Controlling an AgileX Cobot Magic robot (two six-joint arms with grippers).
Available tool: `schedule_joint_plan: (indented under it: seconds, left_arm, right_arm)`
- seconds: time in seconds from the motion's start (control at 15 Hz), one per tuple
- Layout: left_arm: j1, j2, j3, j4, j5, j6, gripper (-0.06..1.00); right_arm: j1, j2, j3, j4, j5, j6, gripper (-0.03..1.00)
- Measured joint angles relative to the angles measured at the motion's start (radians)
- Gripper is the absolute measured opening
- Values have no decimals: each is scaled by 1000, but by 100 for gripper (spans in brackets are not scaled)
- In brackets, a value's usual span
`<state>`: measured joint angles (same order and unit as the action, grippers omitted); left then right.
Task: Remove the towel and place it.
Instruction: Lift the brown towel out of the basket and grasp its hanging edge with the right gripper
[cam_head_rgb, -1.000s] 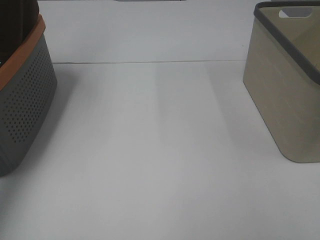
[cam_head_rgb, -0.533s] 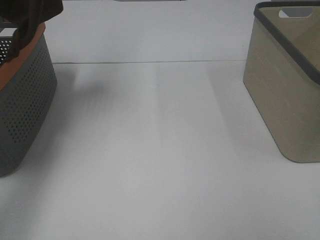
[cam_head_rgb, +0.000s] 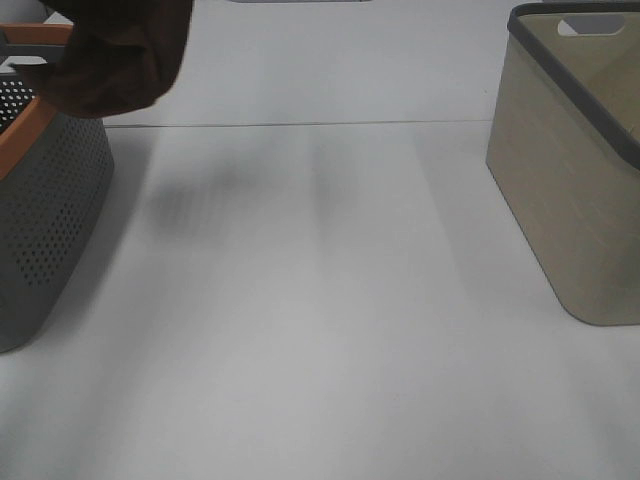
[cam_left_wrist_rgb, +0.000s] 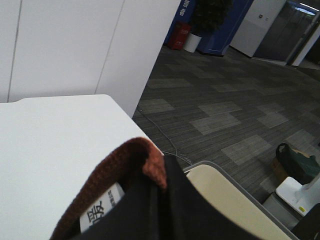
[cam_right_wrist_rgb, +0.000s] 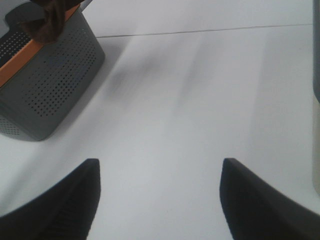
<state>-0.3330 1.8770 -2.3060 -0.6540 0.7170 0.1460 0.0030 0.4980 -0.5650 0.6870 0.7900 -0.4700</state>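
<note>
**A:** What has changed in the last 1 second?

**B:** 1 second ago the towel (cam_head_rgb: 115, 55) was already a dark mass up over the grey basket (cam_head_rgb: 55, 200) and its orange rim. 0.5 seconds ago it was moving sideways out over that rim. Now it is a bunched dark brown wad up in the air over the basket's corner. It leans out toward the open table (cam_head_rgb: 320, 330) and throws a soft shadow there.

**A:** So the removal is done?

**B:** Nearly, I'd judge. In the high view the wad's lower edge overlaps the rim, so I cannot tell whether a tail still trails inside. The placing is all ahead. The beige basket (cam_head_rgb: 570, 200) stands well apart on the other side, and the task names no spot.

**A:** And the jaws?

**B:** The left jaws are hidden. The left wrist view shows the towel's reddish hem and a white label (cam_left_wrist_rgb: 100, 212) low in the middle, right up against the camera. Since the cloth hangs in the air there, I judge the left jaws clamped on it near that hem. The right jaws stand wide apart with nothing between them, over bare table. They are well away from the towel, which that view shows only at its far corner, above the grey basket.
</note>
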Motion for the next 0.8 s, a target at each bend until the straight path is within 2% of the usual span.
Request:
schedule_joint_plan:
  seconds: [0.27, 0.4, 0.53, 0.6, 0.8]
  left_arm:
    - [-91, 48, 0, 34, -43, 0, 0]
    - [-122, 55, 0, 68, -63, 0, 0]
    - [-142, 55, 0, 83, -66, -1, 0]
    - [-150, 55, 0, 84, -66, -3, 0]
    - [-175, 55, 0, 90, -67, -20, 0]
  right_arm:
    - [93, 282, -167, 3, -13, -121, 64]
    - [177, 429, -248, -2, -39, -193, 62]
    - [295, 545, -314, -45, -135, -230, 61]
    - [357, 605, -335, -101, -198, -231, 61]
    - [527, 737, -354, -269, -447, -221, 61]
